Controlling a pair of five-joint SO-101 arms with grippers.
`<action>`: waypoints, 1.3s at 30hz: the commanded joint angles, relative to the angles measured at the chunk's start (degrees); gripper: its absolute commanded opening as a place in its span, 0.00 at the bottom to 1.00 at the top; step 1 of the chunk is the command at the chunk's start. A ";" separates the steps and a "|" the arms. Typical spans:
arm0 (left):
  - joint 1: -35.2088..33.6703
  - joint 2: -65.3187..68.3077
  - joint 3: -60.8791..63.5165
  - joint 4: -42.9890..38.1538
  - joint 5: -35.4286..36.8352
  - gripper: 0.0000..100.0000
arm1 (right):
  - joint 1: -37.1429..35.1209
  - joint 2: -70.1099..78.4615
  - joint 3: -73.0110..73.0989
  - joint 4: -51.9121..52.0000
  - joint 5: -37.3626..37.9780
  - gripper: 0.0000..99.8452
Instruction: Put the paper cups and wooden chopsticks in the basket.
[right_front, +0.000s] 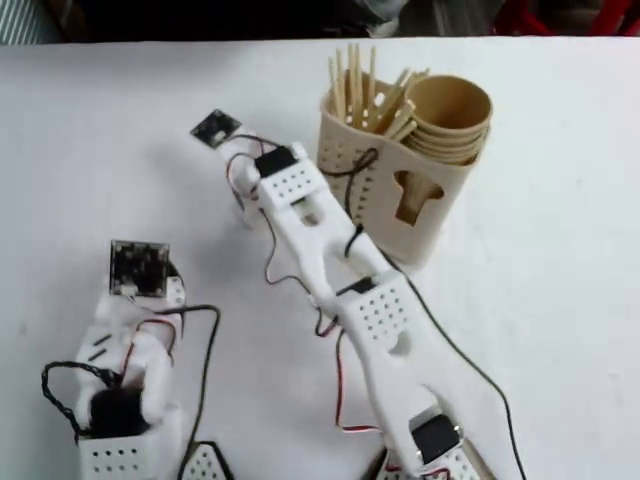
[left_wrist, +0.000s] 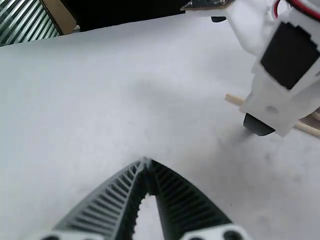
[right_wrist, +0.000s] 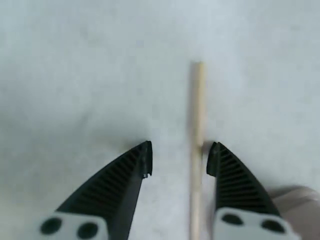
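Note:
A cream basket (right_front: 385, 195) stands at the back of the white table. It holds a stack of paper cups (right_front: 452, 118) and several wooden chopsticks (right_front: 360, 85) standing upright. One chopstick (right_wrist: 198, 100) lies flat on the table. My right gripper (right_wrist: 180, 152) is open and low over it, with the stick between the fingers and close against one fingertip (right_wrist: 214, 152). The right arm (right_front: 300, 200) stretches across the table to just left of the basket. My left gripper (left_wrist: 146, 162) is shut on nothing above bare table, and its arm (right_front: 130, 340) stays at the front left.
From the left wrist, the right arm's wrist housing (left_wrist: 280, 65) stands over the same chopstick (left_wrist: 234, 99), whose ends stick out on both sides. Cables (right_front: 205, 340) trail between the arm bases. Bare tabletop (right_front: 90, 150) spreads to the left and far right.

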 joint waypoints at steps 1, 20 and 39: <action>-0.40 -0.48 -0.35 -1.32 -0.09 0.03 | 0.48 0.48 -4.22 3.91 0.18 0.19; -0.40 -0.48 -0.35 -1.32 -0.09 0.03 | -7.60 0.04 -5.89 14.55 0.09 0.02; -0.48 -0.48 -0.26 -1.32 -0.09 0.03 | -11.12 -19.21 -5.27 24.04 -5.01 0.02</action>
